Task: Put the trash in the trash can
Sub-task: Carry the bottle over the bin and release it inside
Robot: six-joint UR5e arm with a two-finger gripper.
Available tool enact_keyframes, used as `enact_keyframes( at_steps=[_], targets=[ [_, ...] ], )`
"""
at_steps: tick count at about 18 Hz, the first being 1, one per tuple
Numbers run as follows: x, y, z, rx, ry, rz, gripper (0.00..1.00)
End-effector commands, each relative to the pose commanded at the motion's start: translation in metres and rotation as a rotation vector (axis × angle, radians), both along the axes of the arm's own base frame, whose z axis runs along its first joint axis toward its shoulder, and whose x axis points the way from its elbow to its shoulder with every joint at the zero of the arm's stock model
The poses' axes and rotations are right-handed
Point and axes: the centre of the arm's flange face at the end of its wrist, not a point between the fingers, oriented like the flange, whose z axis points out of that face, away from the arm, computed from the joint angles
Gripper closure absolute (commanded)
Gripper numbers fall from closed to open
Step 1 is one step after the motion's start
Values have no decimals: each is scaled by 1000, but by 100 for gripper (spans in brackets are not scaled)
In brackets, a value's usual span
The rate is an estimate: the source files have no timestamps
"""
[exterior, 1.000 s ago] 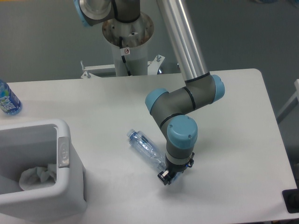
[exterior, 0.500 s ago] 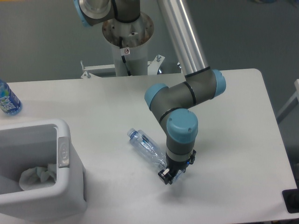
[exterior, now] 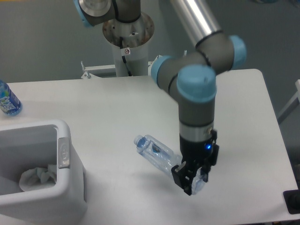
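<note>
Camera view, read from left to right: at the far left edge, about nine o'clock, stands a bottle with a bright blue label (exterior: 7, 101), which is no part of the job. Below it, near eight o'clock, sits the trash can (exterior: 63, 187), and inside it a crumpled white wad (exterior: 37, 177) lies on the bottom, so that item looks already dealt with. Right of centre, around five o'clock, is the clear plastic bottle (exterior: 157, 153), its bluish cap end pointing toward ten o'clock and its base end reaching to the gripper (exterior: 192, 180).

The pincer appears closed on the bottle's base end, fingers on either side of it; the shadow on the table (exterior: 117, 117) beneath suggests the bottle is lifted clear of the surface, cap end tilted slightly away.

Judging by its look, the bottle is empty, so light, thin-walled and easily dented, with a smooth skin that may slip. Held by one end, its long body hangs out toward ten o'clock and could swing or pivot during travel. A hold nearer the middle would balance it better; the stiffer base at least resists crushing. The can lies well apart, toward nine o'clock of the pincer.
</note>
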Motion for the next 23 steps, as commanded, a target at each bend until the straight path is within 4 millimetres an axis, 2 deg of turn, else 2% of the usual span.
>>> enact_keyframes(
  at_steps=[4,7,11,17,20,23],
  targets=[
    [28,-5,46,74,27,-55,45],
    [47,5,67,113,65,-94,45],
    [86,25,100,193,155,-158,45],
    [145,58,100,204,149,-256,45],
    [175,74,93,199,133,-304,45],
    [201,92,78,183,114,-350,45]
  ],
)
